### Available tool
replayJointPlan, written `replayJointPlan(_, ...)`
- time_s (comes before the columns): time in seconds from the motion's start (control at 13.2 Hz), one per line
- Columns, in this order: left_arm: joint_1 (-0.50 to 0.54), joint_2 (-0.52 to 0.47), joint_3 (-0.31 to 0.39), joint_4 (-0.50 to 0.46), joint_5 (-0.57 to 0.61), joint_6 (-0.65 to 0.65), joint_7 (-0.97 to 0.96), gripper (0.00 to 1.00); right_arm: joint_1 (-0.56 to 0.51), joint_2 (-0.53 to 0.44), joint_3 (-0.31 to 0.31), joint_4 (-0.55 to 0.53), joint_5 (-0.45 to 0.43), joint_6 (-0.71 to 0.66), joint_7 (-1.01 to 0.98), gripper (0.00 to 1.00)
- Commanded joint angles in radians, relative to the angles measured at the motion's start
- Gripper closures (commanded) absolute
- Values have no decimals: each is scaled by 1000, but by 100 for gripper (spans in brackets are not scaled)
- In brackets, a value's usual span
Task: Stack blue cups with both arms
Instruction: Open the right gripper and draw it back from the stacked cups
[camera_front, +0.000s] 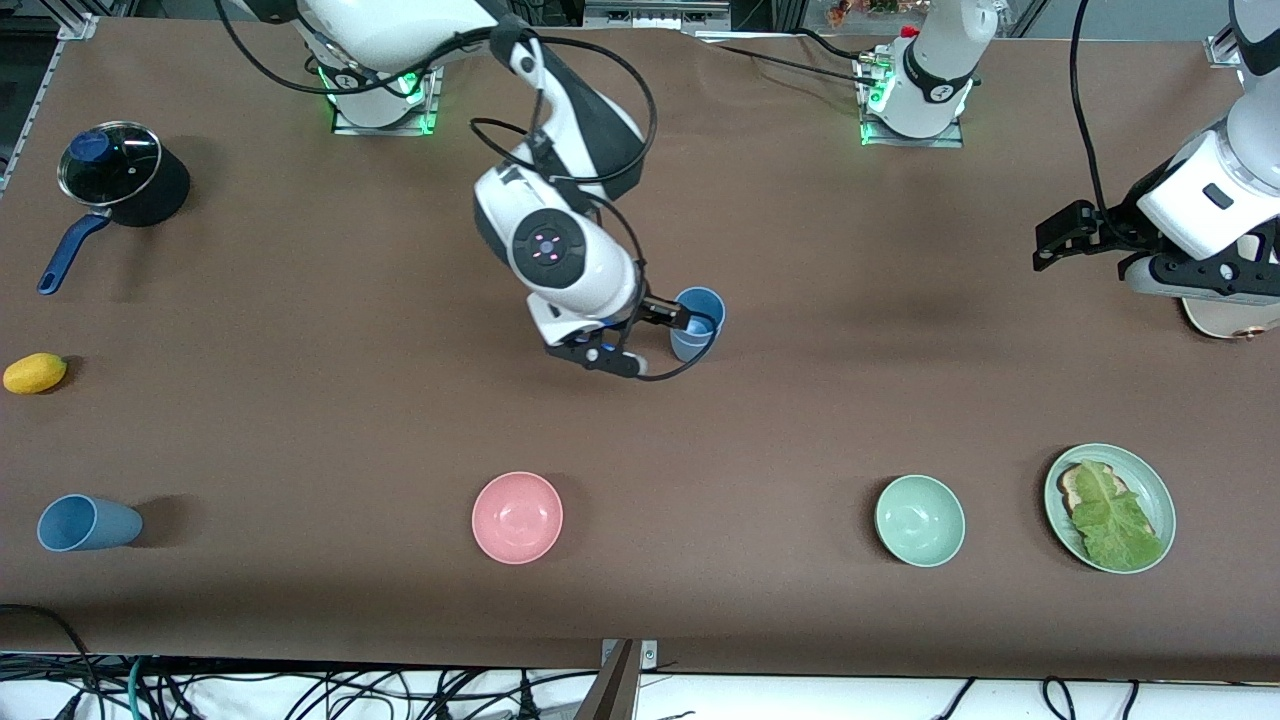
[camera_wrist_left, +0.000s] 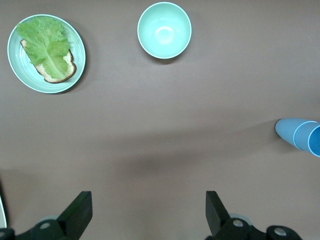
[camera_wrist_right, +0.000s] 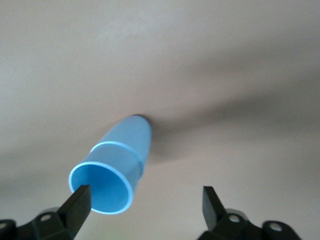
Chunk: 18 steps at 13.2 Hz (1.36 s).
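Note:
A bright sky-blue cup stands upright near the middle of the table. My right gripper is open right beside it. In the right wrist view one finger overlaps the cup's rim, and the cup is not between the fingers of the gripper. A duller grey-blue cup sits at the right arm's end of the table, near the front camera. My left gripper hangs open and empty over bare table at the left arm's end. The sky-blue cup also shows in the left wrist view.
A pink bowl and a pale green bowl sit nearer the front camera than the sky-blue cup. A green plate with toast and lettuce is beside the green bowl. A black lidded pot and a yellow fruit lie at the right arm's end.

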<state>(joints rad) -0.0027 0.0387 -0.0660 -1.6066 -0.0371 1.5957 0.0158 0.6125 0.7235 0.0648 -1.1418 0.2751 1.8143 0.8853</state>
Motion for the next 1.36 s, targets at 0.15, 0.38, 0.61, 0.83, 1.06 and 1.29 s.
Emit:
replayJointPlan(0.15, -2, 4, -9, 7, 26, 3, -10, 0, -167, -94, -28, 0, -60, -278, -291, 0)
replayJointPlan(0.38, -2, 6, -9, 8, 26, 3, -10, 0, -185, -143, -165, -10, -143, -380, -449, 0)
replayJointPlan(0.61, 1, 4, -9, 7, 26, 3, -8, 0, -183, -188, -305, -41, -146, -395, -627, 0)
replayJointPlan(0.83, -3, 9, -9, 11, 26, 6, -11, 0, -216, -278, -332, -154, -187, -354, -686, 0)
replayJointPlan(1.06, -2, 7, -9, 10, 26, 6, -11, 0, -299, -468, -295, -401, -260, -221, -704, 0)
replayJointPlan(1.29, -2, 7, -9, 8, 26, 6, -11, 0, -477, -568, -145, -470, -295, -204, -741, 0)
